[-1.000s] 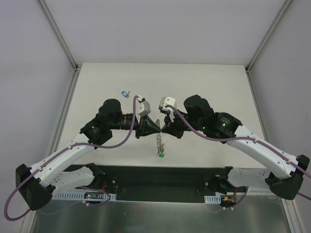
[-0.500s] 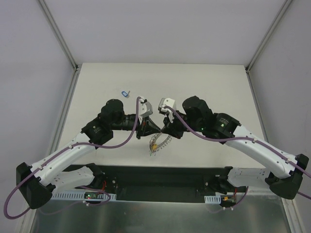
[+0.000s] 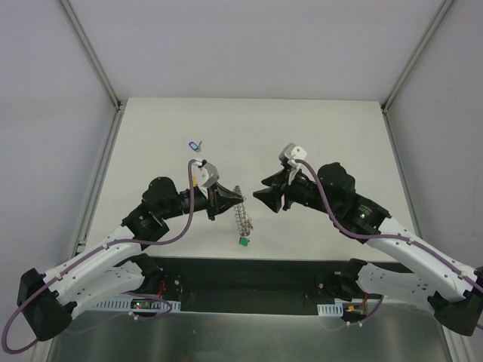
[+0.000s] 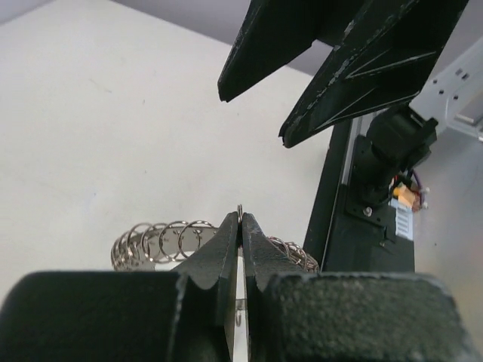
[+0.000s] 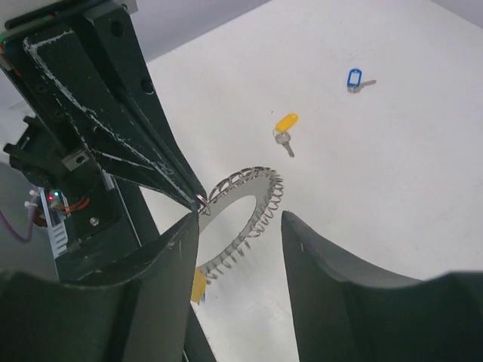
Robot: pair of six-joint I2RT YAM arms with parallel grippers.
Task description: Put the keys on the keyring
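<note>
My left gripper point(image 3: 232, 198) point(image 4: 240, 220) is shut on the rim of the keyring point(image 3: 241, 217) point(image 4: 162, 240). The keyring, a flat grey disc point(image 5: 256, 188) edged with wire loops, hangs on edge above the table. A green-tagged key point(image 3: 245, 242) dangles at its lowest point, and a yellow tag point(image 5: 198, 285) shows there in the right wrist view. My right gripper point(image 3: 266, 197) point(image 5: 238, 219) stands open just right of the ring, touching nothing. A blue-tagged key point(image 3: 195, 145) point(image 5: 355, 78) and a yellow-tagged key point(image 5: 285, 124) lie on the table behind the left arm.
The black base strip point(image 3: 249, 273) with its electronics point(image 4: 381, 181) runs along the near edge, right under the ring. Grey walls and frame posts point(image 3: 113, 98) close in the white table point(image 3: 317, 136) at the sides and the back.
My right gripper has opened and drawn back to the right, off the ring. The left arm has moved only a little, and the ring now hangs from it alone.
</note>
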